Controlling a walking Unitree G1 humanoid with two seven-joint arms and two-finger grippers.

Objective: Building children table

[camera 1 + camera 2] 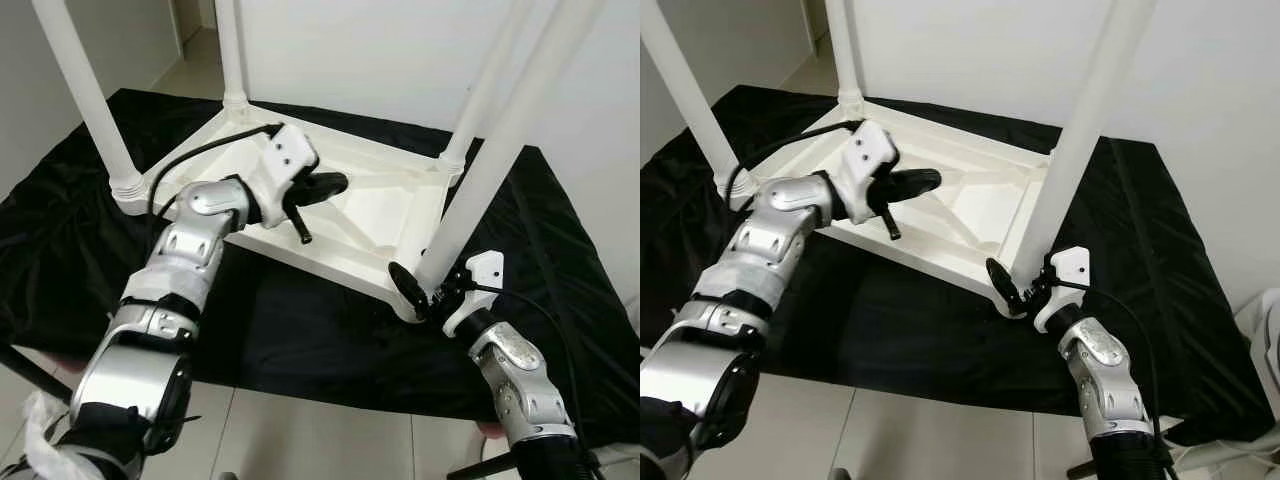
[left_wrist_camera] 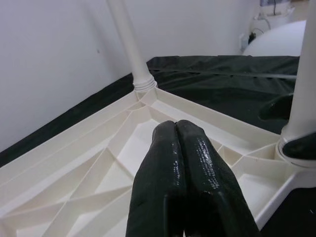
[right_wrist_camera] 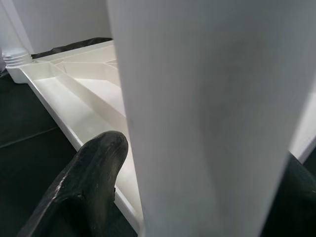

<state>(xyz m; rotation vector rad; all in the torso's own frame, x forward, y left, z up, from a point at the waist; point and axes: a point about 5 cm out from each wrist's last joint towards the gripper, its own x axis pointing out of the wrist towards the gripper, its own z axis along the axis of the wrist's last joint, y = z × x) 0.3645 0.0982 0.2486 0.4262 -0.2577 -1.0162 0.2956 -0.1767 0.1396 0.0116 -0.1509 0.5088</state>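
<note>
Seating that near-corner leg (image 1: 480, 190) looks like the step now, so I'd keep it dead upright and twist or press straight down into its socket, not sideways. The white tabletop (image 1: 370, 215) lies upside down on the black cloth (image 1: 300, 330), a leg standing at each of its four corners. The right gripper (image 1: 425, 290), at five o'clock of the frame, has its fingers clasped around the leg's base. The left gripper (image 1: 325, 185) hovers over the ribbed underside, arm reaching in from eight o'clock, fingers pressed together, empty.
</note>
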